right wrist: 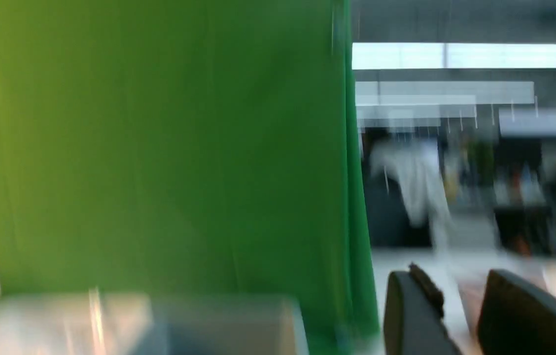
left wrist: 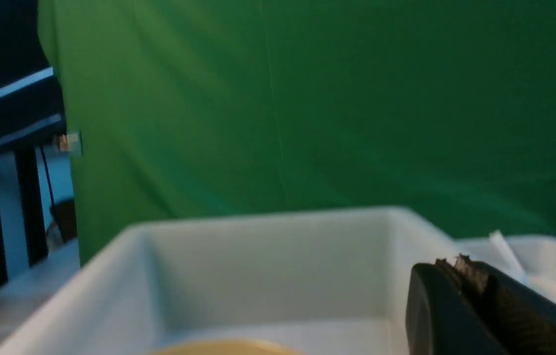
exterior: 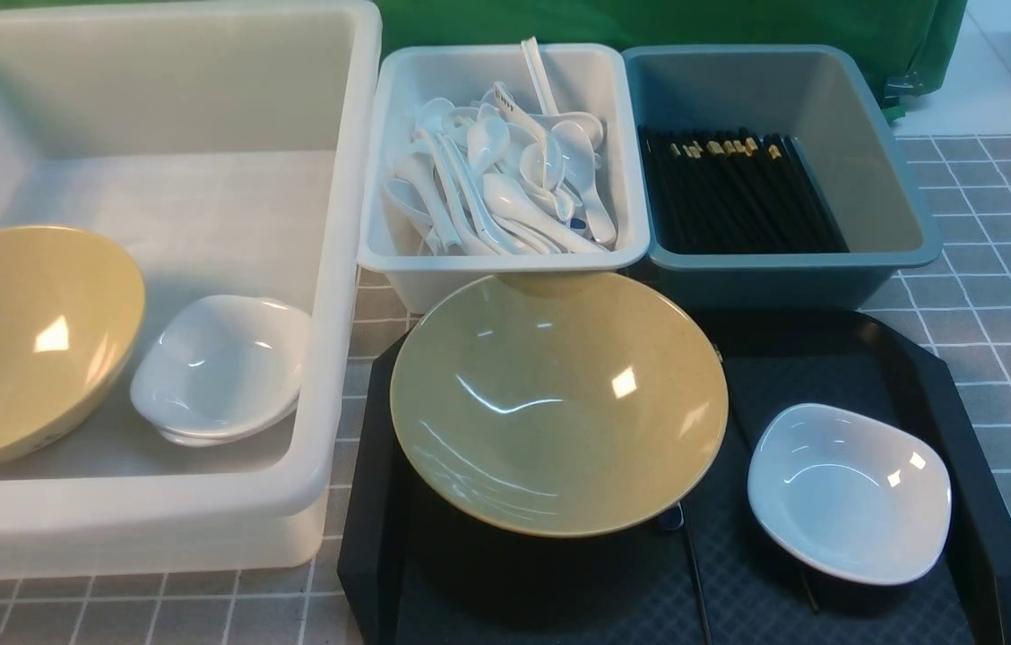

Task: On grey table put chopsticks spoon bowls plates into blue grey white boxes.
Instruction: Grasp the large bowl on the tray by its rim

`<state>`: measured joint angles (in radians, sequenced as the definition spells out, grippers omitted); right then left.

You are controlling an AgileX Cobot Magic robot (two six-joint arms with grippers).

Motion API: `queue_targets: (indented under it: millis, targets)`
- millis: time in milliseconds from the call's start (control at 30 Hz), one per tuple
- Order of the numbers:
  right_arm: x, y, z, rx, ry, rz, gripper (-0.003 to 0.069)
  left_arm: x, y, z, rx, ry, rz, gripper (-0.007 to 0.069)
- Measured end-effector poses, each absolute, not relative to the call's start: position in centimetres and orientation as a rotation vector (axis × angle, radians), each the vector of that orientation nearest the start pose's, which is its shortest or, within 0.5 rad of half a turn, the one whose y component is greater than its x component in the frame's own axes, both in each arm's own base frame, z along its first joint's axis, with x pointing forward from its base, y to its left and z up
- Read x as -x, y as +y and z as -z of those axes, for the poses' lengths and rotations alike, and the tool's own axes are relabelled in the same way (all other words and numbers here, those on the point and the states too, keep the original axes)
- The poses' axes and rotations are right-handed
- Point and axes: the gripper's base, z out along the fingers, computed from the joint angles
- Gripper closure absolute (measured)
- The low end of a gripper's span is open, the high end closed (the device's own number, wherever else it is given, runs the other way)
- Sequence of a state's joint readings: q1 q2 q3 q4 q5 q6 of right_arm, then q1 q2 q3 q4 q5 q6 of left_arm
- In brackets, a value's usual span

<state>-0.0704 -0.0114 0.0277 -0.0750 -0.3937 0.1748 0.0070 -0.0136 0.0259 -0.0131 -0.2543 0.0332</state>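
- The left pincer (left wrist: 458, 270) is shut and empty. The right pincer (right wrist: 455, 291) is partly open, and nothing is seen between its jaws.
- One tan bowl (exterior: 557, 403) and one white plate (exterior: 848, 491) are found side by side on the black tray (exterior: 980, 502), on the grey surface (exterior: 989, 296).
- The bowl is probably to be moved next into the large white box (exterior: 344, 224). Its glossy rim should be gripped firmly.
- It should be lifted straight up, because a chopstick (exterior: 695, 573) seems to lie partly under it.
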Motion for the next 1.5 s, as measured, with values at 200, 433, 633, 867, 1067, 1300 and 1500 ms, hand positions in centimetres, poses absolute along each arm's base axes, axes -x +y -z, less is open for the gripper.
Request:
queue_targets:
  millis: [200,433,633,867,1067,1300,1500]
  targets:
    - [-3.5,0.2,-25.8,-0.109,0.853,-0.215,0.042,-3.8,0.2,-25.3,0.074,0.927,0.097,0.0633]
    - [-3.4,0.0,-28.9,-0.154,1.002,-0.198,0.0535,-3.5,-0.3,-32.3,-0.028,1.014,0.023,0.0633]
    - [-4.6,-0.3,-32.0,-0.13,1.282,-0.051,0.0625,-7.8,0.1,-38.6,-0.005,1.356,-0.025,0.0633]
    - [-7.6,-0.8,-29.6,-0.153,1.809,0.015,0.0625,-15.3,-3.7,-39.2,-0.104,1.922,0.256,0.0633]
    - [-8.8,0.7,-26.2,0.129,2.229,-0.051,0.0625,-20.3,-13.1,-35.5,-0.652,2.305,0.466,0.0633]
    - [-9.2,1.6,-26.1,0.289,2.219,-0.106,0.0625,-25.2,-21.5,-30.3,-0.933,2.472,0.453,0.0633]
    - [-9.4,1.6,-25.6,0.261,2.203,-0.125,0.0624,-27.0,-26.3,-24.2,-1.047,2.625,0.452,0.0633]
